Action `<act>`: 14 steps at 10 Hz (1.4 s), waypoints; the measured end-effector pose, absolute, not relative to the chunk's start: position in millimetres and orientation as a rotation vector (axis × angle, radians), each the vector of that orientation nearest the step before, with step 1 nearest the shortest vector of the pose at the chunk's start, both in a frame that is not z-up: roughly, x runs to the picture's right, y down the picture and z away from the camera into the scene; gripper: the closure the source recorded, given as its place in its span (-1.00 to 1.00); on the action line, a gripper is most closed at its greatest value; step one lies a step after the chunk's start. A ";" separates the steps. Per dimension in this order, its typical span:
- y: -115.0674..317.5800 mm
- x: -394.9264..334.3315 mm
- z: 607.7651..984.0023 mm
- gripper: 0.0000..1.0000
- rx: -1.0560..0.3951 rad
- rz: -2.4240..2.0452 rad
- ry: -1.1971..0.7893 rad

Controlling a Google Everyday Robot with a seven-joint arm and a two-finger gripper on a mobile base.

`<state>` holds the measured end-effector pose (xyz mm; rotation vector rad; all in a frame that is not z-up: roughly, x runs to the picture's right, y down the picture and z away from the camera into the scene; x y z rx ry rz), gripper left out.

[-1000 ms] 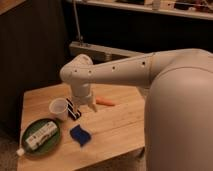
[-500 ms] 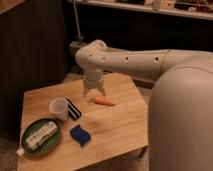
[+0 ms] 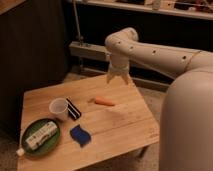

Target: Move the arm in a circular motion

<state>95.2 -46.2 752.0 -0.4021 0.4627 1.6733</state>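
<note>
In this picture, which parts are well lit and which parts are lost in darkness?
Camera view: warm light reaches the pale wooden table, the cream tubular arm and its tapered gripper above the table's far edge; the brown wall panel at left is very dark.

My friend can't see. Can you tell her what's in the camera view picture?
A big white robot arm reaches over a wooden table, its gripper hanging in the air near the table's far edge. On the table are an orange carrot, a white cup, a blue sponge and a green plate.
</note>
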 end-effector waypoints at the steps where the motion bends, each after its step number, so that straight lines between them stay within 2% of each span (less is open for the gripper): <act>1: -41.9 119.4 746.7 -0.30 -0.390 1.703 0.481; 5: 5.1 192.2 702.9 -0.30 -0.340 1.817 0.542; 8: 60.8 186.7 665.1 -0.30 -0.329 1.847 0.591; 10: 99.5 151.5 640.5 -0.30 -0.364 1.836 0.602; 14: 124.2 43.2 618.6 -0.30 -0.483 1.710 0.575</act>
